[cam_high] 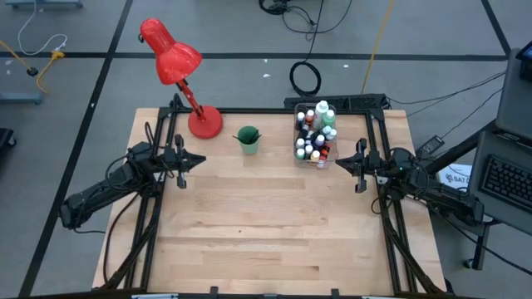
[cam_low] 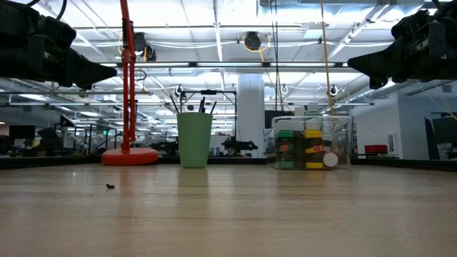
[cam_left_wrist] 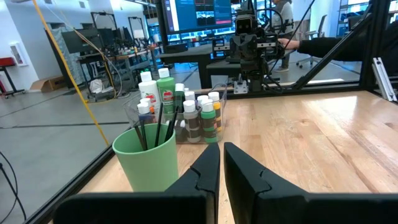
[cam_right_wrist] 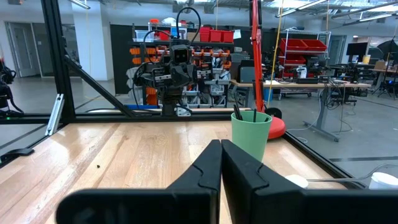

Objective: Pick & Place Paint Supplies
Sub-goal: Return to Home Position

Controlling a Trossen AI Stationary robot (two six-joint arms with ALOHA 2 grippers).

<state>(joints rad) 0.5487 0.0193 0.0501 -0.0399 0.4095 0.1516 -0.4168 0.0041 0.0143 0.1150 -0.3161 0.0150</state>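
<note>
Left gripper point(cam_high: 187, 160) at the left edge of the table point(cam_high: 266, 232), raised well off the wood, pointing inward. In its own wrist view, fingers point(cam_left_wrist: 205, 174) drawn together to a thin slit, gripping nothing. Right gripper point(cam_high: 356, 166) opposite, at the right edge, likewise raised and pointing inward; jaws closed to a hairline gap, likewise empty. Toward the far edge of the table, right of centre, near the right gripper but not touching it: clear plastic bin point(cam_low: 312, 123), crowded with small white-capped paint bottles point(cam_high: 314, 141) in assorted colours, packed side by side. Among them, at the end of the bin nearest the table's far edge, a taller green bottle point(cam_left_wrist: 165, 90) and a taller white bottle point(cam_left_wrist: 148, 93), rising above the rest. Left of the bin and apart from it: green cup point(cam_high: 247, 139) holding thin dark-handled brushes point(cam_left_wrist: 155, 121), leaning on the rim. Farther left, a red desk lamp point(cam_high: 170, 54), base on the table near the far left corner.
</note>
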